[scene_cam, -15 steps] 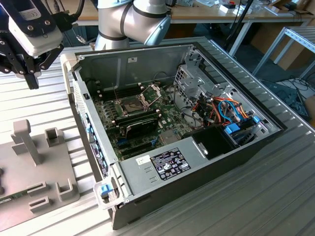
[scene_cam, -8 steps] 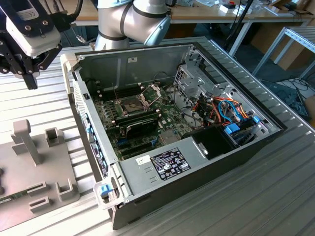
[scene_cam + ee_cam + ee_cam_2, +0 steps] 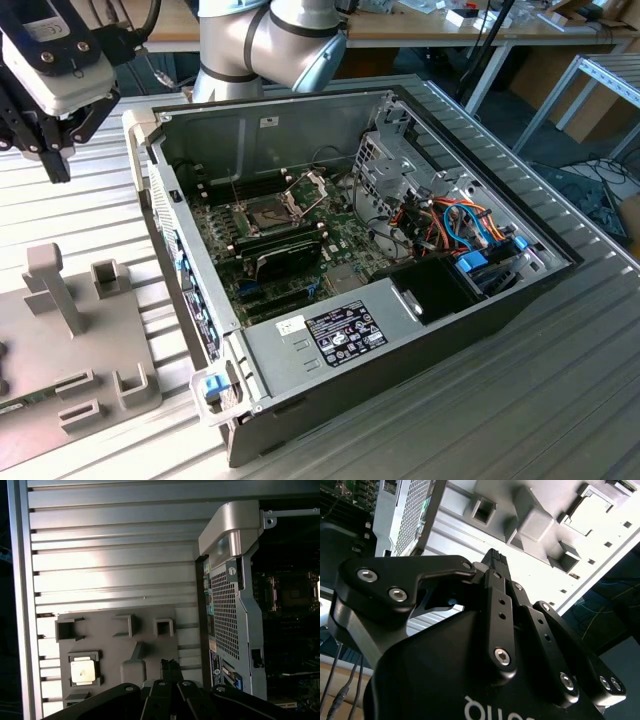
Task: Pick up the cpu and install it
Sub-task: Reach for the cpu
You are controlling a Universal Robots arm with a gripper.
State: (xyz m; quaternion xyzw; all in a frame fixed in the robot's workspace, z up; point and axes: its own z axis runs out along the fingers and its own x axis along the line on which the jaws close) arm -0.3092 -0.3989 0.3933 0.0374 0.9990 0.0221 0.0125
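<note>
Hovering near the grey fixture plate (image 3: 100,640), gripper (image 3: 170,664) clenched on nothing. Lying flat in 1 square pocket of that plate, well apart from the fingertips: the cpu (image 3: 82,671). Probably best to spread the fingers, centre over the chip, descend straight and pinch 2 opposite edges. From the first wrist view, the pocket's place; from the exterior view, the open socket (image 3: 270,213) in the computer case (image 3: 430,355).

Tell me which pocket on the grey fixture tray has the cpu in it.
The low square pocket holding the silver-grey cpu, in the first wrist view; the tray's other pockets look empty.
</note>
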